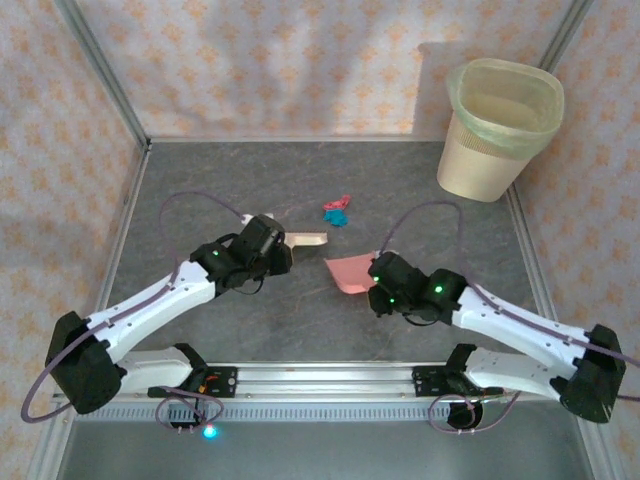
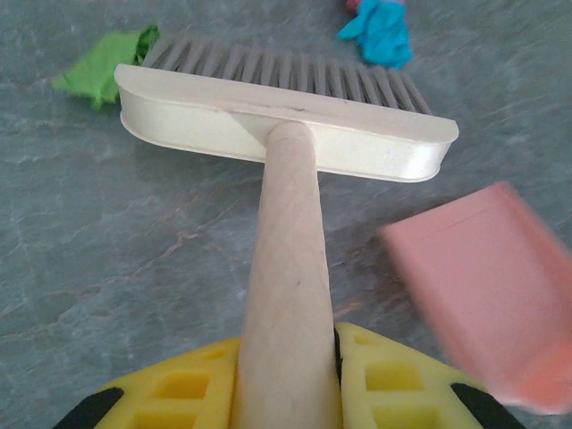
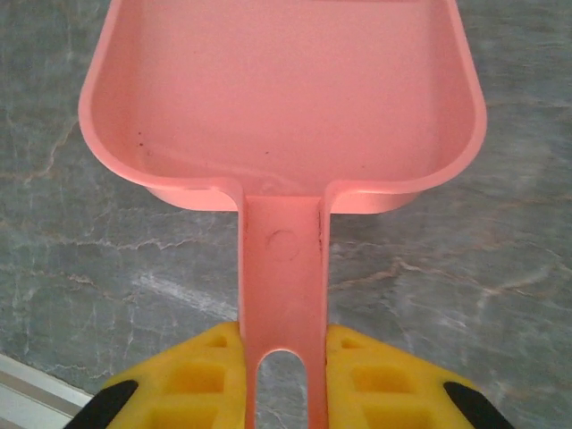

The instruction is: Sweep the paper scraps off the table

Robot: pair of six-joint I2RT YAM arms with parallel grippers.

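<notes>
Two hands, both clamped. My left hand [image 2: 286, 393] grips the pale round handle of the brush [image 2: 284, 134] between its yellow fingers [image 2: 183, 389]. My right hand [image 3: 284, 380] grips the flat handle of the pink dustpan [image 3: 286, 98].

From the top camera, the two tools sit near the middle of the dark stone-patterned counter [image 1: 200, 180]. The brush is on the left and the dustpan on the right, close together but apart. The paper scraps [image 1: 337, 212] I can make out there are a small red and blue cluster just beyond the gap between the tools.

On the left wrist camera, the brush bristles point away from me. A green wad [image 2: 98, 67] lies against the left end of the bristles, and a blue wad [image 2: 380, 31] lies just past their right end with a bit of red beside it. The dustpan looks blurred at the right of that view. On the right wrist camera, its tray holds no scraps. A cream bin [image 1: 495, 130] with a green liner stands at the far right corner.
</notes>
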